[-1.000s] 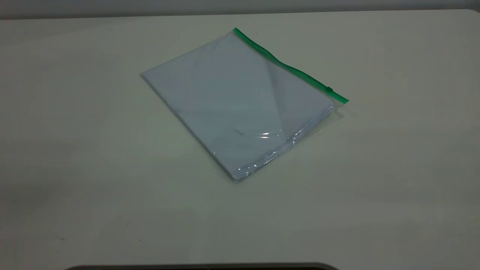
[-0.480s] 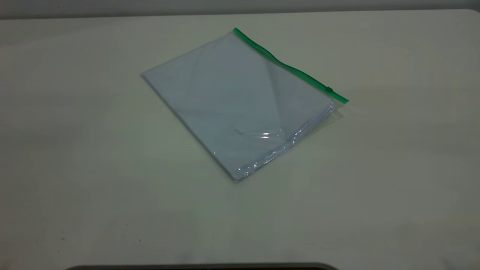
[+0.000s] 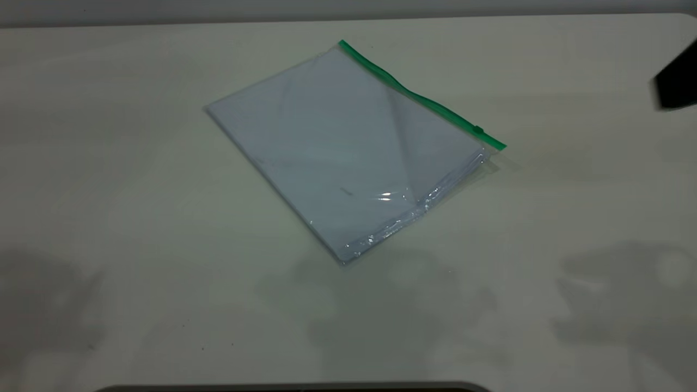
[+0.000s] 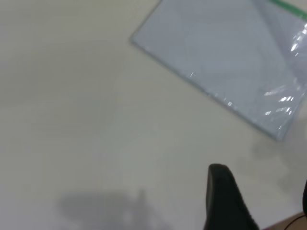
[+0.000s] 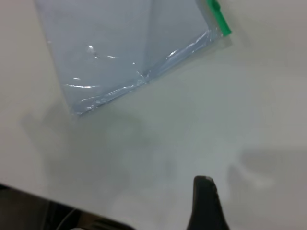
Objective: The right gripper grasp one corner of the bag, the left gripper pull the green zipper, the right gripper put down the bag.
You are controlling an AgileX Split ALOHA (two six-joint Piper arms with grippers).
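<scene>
Claw states first: the left is part open, the right open. 2 dark fingers [image 4: 225, 199] of the left claw show in the left wrist view, one just a sliver at the right edge, the other over bare bench short of the bag, and the claw is part open. The right claw shows 1 dark finger [image 5: 205, 203] in the right wrist view, plus a black block [image 3: 675, 83] at the exterior view's right edge, well apart from the bag, and this claw is open.

Count: 1 bag [image 3: 337, 147], 1 green zipper [image 3: 419, 98], 1 slider tab [image 3: 478, 130], 2 arms partly seen.

From the bag's left corner across: the bag lies flat on the pale bench [image 3: 136, 190], turned at an angle, white paper showing through the clear plastic. Its green zipper runs along the far-right long edge, with the slider tab close to the right-hand end. The corner of the bag [image 3: 498, 145] where the green ends lies on the bench, nothing touching it.

Bench surface is plain and off-white, with soft shadows nearer the camera than the bag. A grey wall [image 3: 163, 11] runs behind the far edge. Bare bench surrounds the bag on all 4 sides.
</scene>
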